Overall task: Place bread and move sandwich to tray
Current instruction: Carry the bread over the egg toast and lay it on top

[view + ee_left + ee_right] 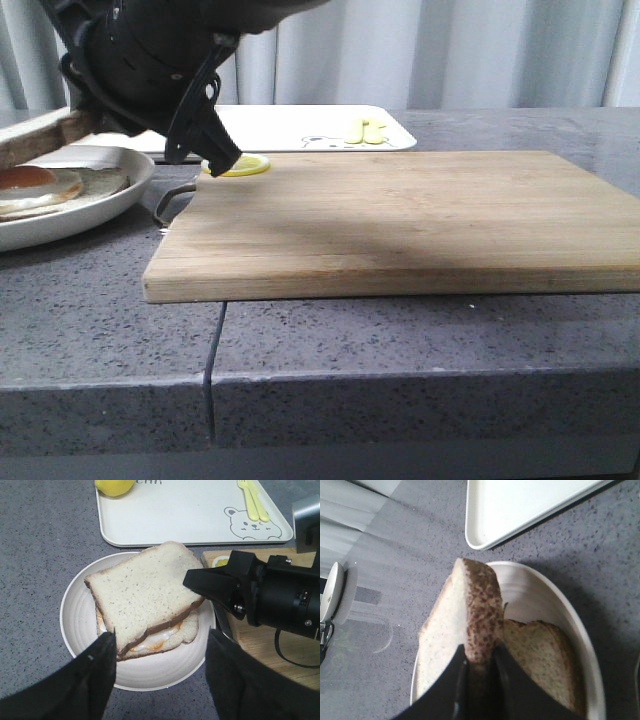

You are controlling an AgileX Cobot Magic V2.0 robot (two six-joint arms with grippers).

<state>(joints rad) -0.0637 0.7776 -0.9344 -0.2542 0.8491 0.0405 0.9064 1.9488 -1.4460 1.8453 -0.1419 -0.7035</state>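
The bread [145, 590] is a pale slice with a brown crust, tilted over the round white bowl [75, 630]. My right gripper [479, 655] is shut on its crust edge and comes in from over the cutting board [200, 582]. Under the slice lie a fried egg [165, 637] and a lower bread slice [187, 630]. In the front view the bread [35, 135] sits above the egg's orange yolk [28, 178] in the bowl [110, 195]. My left gripper [160, 655] is open and empty above the bowl's near rim. The white tray [175, 510] with the bear outline lies just beyond the bowl.
A wooden cutting board [400, 220] lies right of the bowl, with a lemon slice [240, 165] at its far left corner. The tray holds a yellow fork [252, 500] and a yellow fruit [115, 485]. The grey counter's front edge [400, 375] is near.
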